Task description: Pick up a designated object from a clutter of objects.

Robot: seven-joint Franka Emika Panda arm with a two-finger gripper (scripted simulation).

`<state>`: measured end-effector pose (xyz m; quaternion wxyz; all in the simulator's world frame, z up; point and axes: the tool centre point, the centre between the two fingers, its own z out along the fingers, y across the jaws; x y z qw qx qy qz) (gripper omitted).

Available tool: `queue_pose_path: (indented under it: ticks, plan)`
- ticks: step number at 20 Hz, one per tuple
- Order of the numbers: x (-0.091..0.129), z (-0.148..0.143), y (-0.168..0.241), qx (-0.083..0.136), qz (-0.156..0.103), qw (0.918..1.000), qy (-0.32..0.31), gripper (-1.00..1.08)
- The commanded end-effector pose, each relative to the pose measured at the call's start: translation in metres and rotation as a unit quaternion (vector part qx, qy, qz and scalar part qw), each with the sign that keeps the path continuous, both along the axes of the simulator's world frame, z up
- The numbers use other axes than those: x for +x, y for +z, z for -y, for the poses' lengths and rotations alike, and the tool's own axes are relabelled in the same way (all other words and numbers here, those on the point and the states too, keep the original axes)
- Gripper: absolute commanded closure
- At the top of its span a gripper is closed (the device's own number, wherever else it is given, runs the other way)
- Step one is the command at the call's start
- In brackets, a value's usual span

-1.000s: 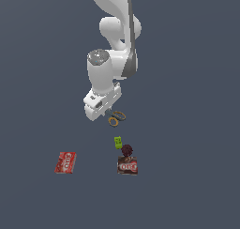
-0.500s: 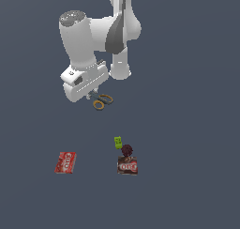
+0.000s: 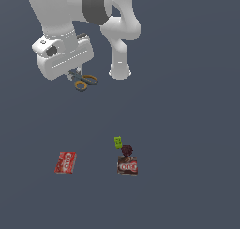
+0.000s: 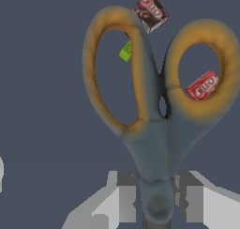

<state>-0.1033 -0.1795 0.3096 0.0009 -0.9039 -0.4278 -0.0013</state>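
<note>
Scissors (image 3: 83,80) hung beneath the gripper (image 3: 73,75), their orange ring handles dangling below the white hand and well clear of the grey floor (image 3: 187,129); the wrist view showed the fingers (image 4: 123,195) closed on the blade end near the pivot, with the handles pointing away from the palm. Compared with half a second and a full second earlier, the arm had swung the scissors up and toward the exterior view's left, away from the spot where they had hung closer to the other items. Nothing else had shifted: the lime-green block (image 3: 118,141), the dark ball (image 3: 126,150) and the brown-red box (image 3: 127,166) sat clustered together, and the flat red box (image 3: 65,162) lay apart toward the exterior view's left. The pick appeared effectively done, with the right item lifted free of the clutter.
</note>
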Motion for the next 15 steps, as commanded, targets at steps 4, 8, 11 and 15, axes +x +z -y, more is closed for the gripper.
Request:
queue_pose_path:
  ticks: [4, 8, 11, 15]
  plan:
    - [-0.006, 0.022, 0.035, -0.001, -0.001, 1.0, 0.0, 1.08]
    - [-0.008, 0.032, 0.051, -0.001, -0.001, 1.0, 0.0, 1.08]
    - [-0.008, 0.036, 0.058, -0.001, -0.001, 1.0, 0.0, 1.08]
    - [-0.008, 0.038, 0.06, -0.001, -0.001, 1.0, 0.0, 1.08]
